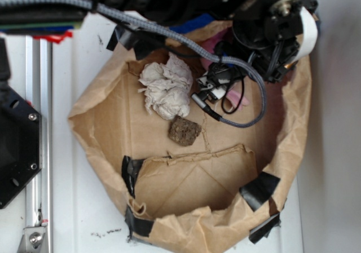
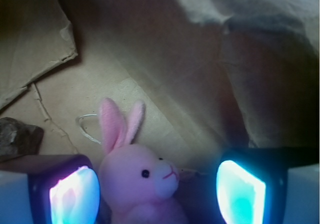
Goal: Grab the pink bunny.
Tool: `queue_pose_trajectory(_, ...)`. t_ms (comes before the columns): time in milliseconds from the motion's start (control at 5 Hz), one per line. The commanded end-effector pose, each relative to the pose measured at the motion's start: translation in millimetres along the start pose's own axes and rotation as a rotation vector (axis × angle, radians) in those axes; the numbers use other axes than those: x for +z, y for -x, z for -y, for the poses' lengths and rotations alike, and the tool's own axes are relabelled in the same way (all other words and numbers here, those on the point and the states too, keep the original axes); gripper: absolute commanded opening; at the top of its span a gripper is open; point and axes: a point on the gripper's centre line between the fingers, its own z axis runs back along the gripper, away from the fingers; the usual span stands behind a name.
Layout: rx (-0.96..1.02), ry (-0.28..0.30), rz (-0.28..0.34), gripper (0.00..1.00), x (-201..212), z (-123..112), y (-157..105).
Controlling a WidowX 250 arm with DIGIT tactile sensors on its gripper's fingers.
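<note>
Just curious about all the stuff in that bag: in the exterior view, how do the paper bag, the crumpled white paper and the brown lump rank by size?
1. Paper bag, far the largest; it holds the others.
2. Crumpled white paper.
3. Brown lump, smallest.

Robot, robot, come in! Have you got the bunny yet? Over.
Gripper open, fingers either side of the pink bunny, not closed on it. Bunny on its side in the bag. Nothing between fingers and bunny. Over.

Brown paper bag point(image 1: 107, 123) torn open on white table point(image 1: 73, 208); inside: pink bunny point(image 2: 142, 184), crumpled paper ball point(image 1: 165, 88), brown sponge block point(image 1: 184, 131).
</note>
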Motion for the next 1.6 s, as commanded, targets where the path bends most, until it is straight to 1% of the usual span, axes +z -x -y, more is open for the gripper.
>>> queue_pose_trajectory(0,-0.030,-0.039,0.003,1.00,1,4,-5)
queue_pose_trajectory(200,-0.044,-0.023,-0.041,1.00,-10,10,3)
queue_pose_trajectory(400,-0.053,-0.002,-0.056,1.00,-9,16,11)
queue_pose_trajectory(600,-0.066,0.015,-0.042,1.00,-12,20,9)
queue_pose_trajectory(800,-0.073,0.003,-0.050,1.00,-30,21,9)
queue_pose_trajectory(1000,-0.054,-0.009,-0.047,1.00,-40,13,13)
queue_pose_trajectory(1200,-0.038,-0.015,-0.065,1.00,-48,6,14)
queue_pose_trajectory(1400,-0.035,-0.022,-0.068,0.76,-49,7,13)
